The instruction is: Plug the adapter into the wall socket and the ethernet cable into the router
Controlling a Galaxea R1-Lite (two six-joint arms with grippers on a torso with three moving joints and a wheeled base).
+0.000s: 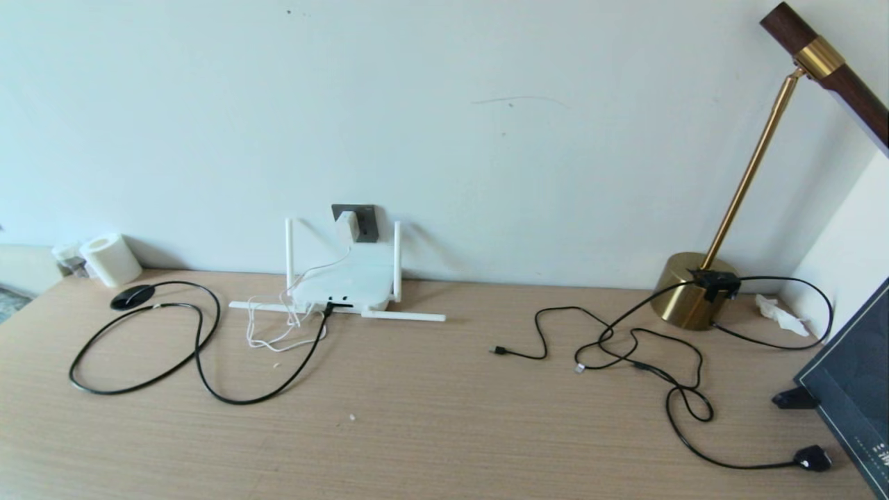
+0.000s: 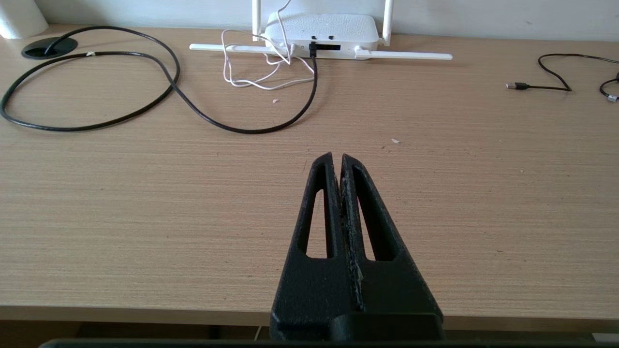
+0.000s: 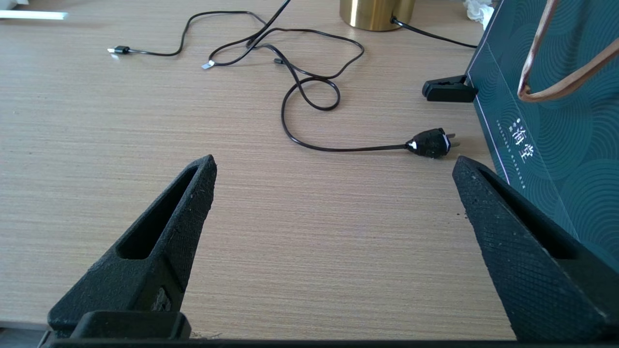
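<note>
- The left gripper [image 2: 337, 159] is hovering low over the near edge of the desk [image 2: 435, 203], its fingers clenched together with nothing between them.
- Well ahead of that gripper, against the wall, the router [image 2: 321, 31] is lying flat — two antennas standing up, two lying out sideways on the desk.
- The ethernet cable [image 2: 271, 126] is sitting plugged into a port on the router's near edge; from there it is sweeping toward the gripper, then curling away in a big loop to a round black grommet [image 2: 48, 47] in the desk.
- In the head view the adapter [image 1: 345, 227] is sitting in the wall socket [image 1: 364, 221] just above the router, its thin white cord [image 1: 278, 333] hanging down and lying in loose loops beside the ethernet cable.
- The right gripper [image 3: 333, 166] is resting wide apart and empty near the desk's front edge.
- Ahead of the right gripper a small black plug [image 3: 429, 142] is lying on a thin black cord [image 3: 309, 87], close beside a dark green bag [image 3: 551, 125].
- Further off, a brass lamp base [image 3: 377, 12] is standing near the wall.
</note>
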